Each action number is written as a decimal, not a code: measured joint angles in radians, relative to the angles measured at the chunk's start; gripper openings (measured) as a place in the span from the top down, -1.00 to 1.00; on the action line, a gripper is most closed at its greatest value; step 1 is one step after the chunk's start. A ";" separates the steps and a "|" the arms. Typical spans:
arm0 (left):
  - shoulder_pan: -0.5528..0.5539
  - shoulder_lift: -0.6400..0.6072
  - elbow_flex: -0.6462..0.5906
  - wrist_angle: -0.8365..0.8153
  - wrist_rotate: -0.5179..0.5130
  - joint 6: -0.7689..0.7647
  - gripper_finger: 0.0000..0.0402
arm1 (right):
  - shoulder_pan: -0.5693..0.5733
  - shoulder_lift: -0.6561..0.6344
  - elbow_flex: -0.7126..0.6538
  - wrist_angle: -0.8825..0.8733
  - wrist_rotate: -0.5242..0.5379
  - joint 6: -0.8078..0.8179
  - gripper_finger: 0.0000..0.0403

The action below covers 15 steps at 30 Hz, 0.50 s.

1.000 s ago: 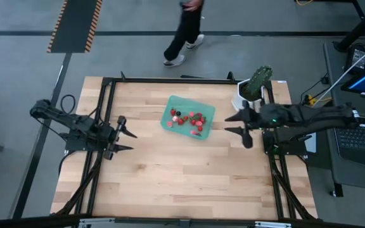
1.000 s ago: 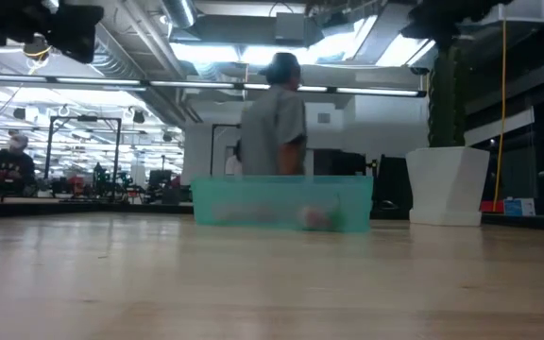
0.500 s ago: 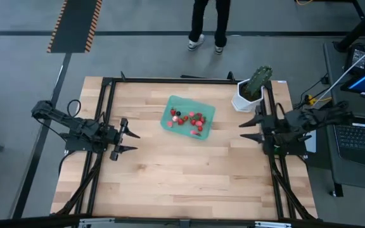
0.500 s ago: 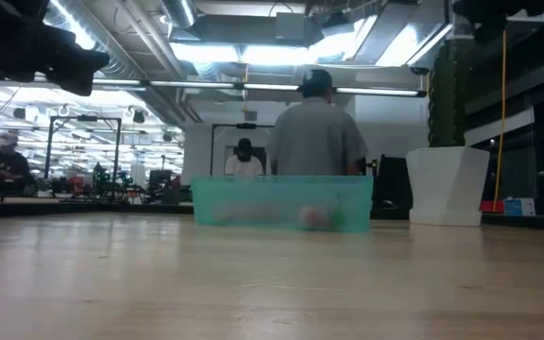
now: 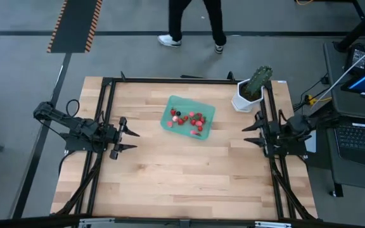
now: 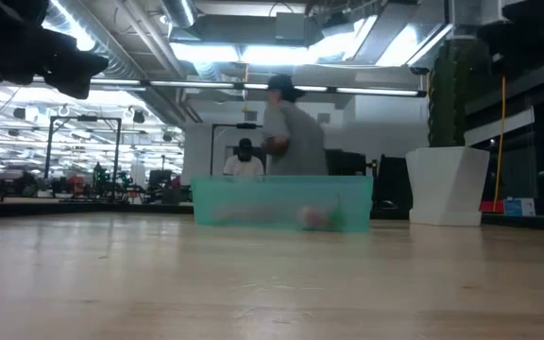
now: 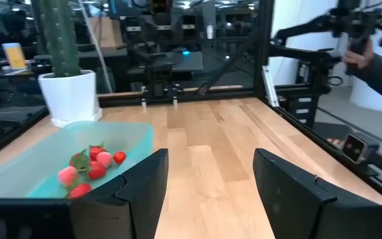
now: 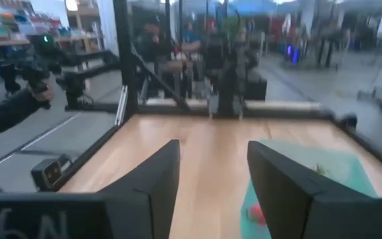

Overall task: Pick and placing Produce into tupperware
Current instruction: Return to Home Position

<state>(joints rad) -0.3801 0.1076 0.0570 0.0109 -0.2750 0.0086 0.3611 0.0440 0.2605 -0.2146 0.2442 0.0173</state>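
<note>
Left gripper (image 5: 134, 140) hovered at left edge of worktop (image 5: 170, 183), fingers apart, empty. Right gripper (image 5: 245, 135) at right edge, fingers apart, empty. Tupperware (image 5: 170, 103) sat between both grippers, well apart from each. Produce (image 5: 189, 119) lay inside it. Potted cactus (image 5: 252, 88) stood near right gripper.

The table (image 5: 170, 171) is lit brightly and evenly from overhead; only faint shadows are cast. In the low view, glare is thrown by ceiling lights (image 6: 281, 52), and the tupperware (image 6: 281, 203) is shone through.
</note>
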 joint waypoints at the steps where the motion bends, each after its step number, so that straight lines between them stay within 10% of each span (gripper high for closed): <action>1: 0.000 0.000 0.000 0.000 -0.009 0.000 -0.07 | 0.000 -0.009 -0.026 0.044 0.001 -0.022 0.11; 15: 0.000 -0.001 -0.049 0.047 -0.033 -0.003 -0.07 | 0.000 -0.011 -0.254 0.311 0.052 -0.039 0.11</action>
<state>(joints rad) -0.3798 0.1069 0.0078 0.0576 -0.3080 0.0059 0.3607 0.0331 0.0063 0.0968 0.2958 -0.0220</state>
